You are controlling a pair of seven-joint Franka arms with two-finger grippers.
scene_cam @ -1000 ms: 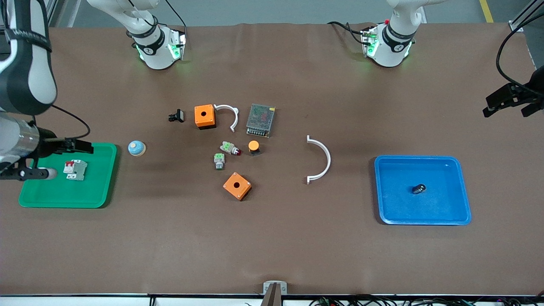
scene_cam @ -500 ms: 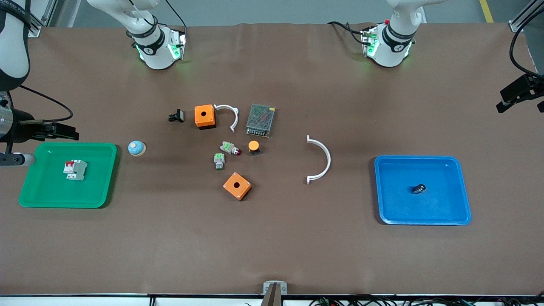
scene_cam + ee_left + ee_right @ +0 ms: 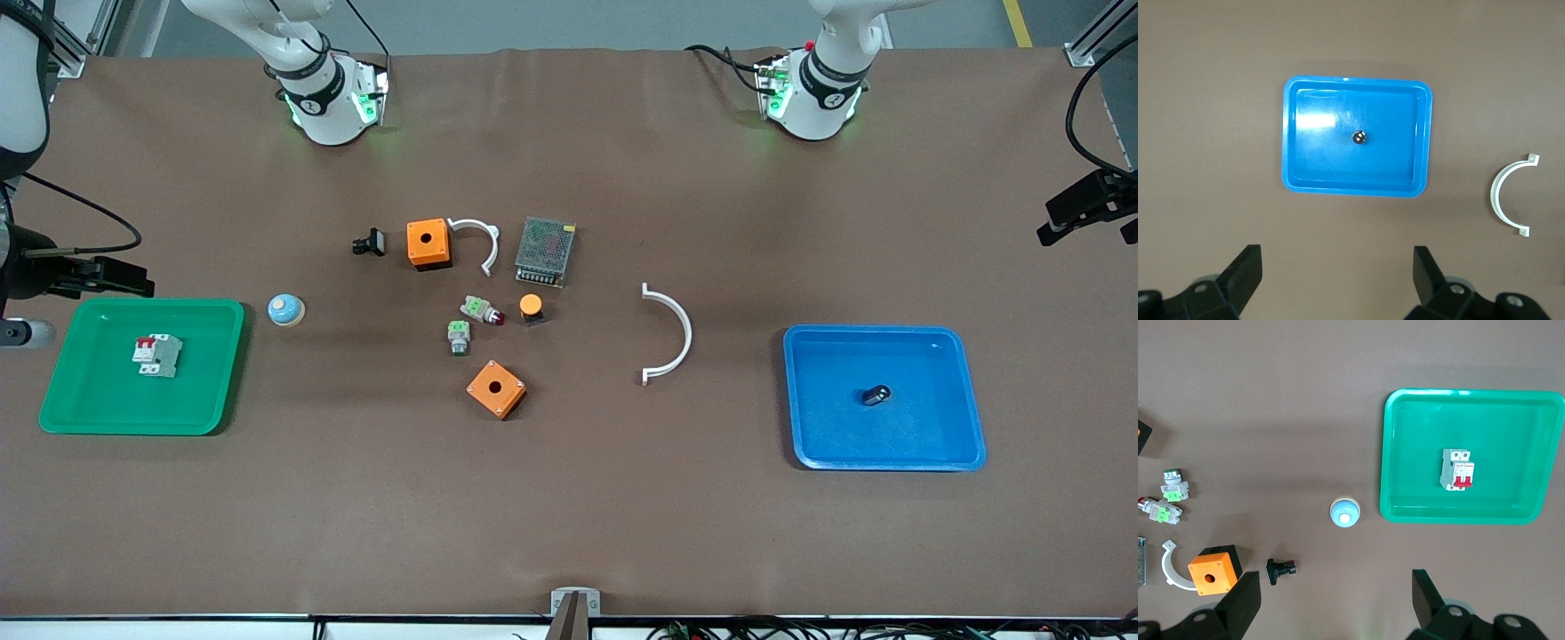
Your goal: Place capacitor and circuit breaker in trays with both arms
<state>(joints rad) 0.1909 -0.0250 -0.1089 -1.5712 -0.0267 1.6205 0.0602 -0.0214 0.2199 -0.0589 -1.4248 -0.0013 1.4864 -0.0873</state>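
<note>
the circuit breaker (image 3: pixel 158 356) lies in the green tray (image 3: pixel 213 391) at the table's 9 o'clock; the capacitor (image 3: pixel 877 395) lies in the blue tray (image 3: pixel 965 427) at 3 o'clock. the left gripper (image 3: pixel 1338 280) and right gripper (image 3: pixel 1336 603) hang high, fingers spread apart, holding nothing.

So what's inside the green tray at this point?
Only the circuit breaker lies in the green tray, red levers up, clear of the walls. Nothing covers it: the right gripper is up with open fingers, off the tray.
</note>
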